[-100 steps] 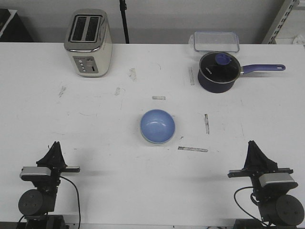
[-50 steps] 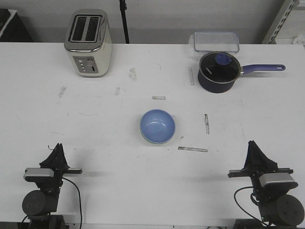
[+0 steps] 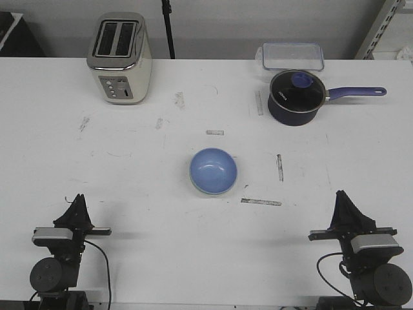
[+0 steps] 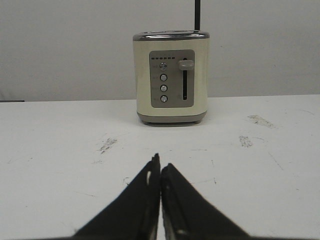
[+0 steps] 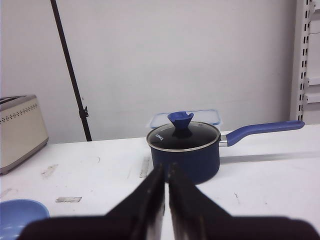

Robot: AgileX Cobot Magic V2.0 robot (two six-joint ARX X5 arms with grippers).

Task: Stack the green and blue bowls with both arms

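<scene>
The blue bowl (image 3: 213,169) sits upright near the middle of the table. A thin pale green edge (image 3: 213,192) shows under its near rim, so it looks nested in the green bowl. The blue bowl also shows at the edge of the right wrist view (image 5: 17,216). My left gripper (image 3: 78,200) is shut and empty near the front left edge, far from the bowls. It points toward the toaster in its wrist view (image 4: 160,163). My right gripper (image 3: 341,196) is shut and empty at the front right. It points toward the saucepan in its wrist view (image 5: 166,169).
A cream toaster (image 3: 120,58) stands at the back left and shows in the left wrist view (image 4: 171,77). A dark navy saucepan (image 3: 295,97) with a glass lid and long handle stands at the back right (image 5: 184,150). A clear lidded container (image 3: 292,55) lies behind it.
The left arm has shifted slightly right and toward the front edge, then come to rest. The bowls and the right arm have not moved.
</scene>
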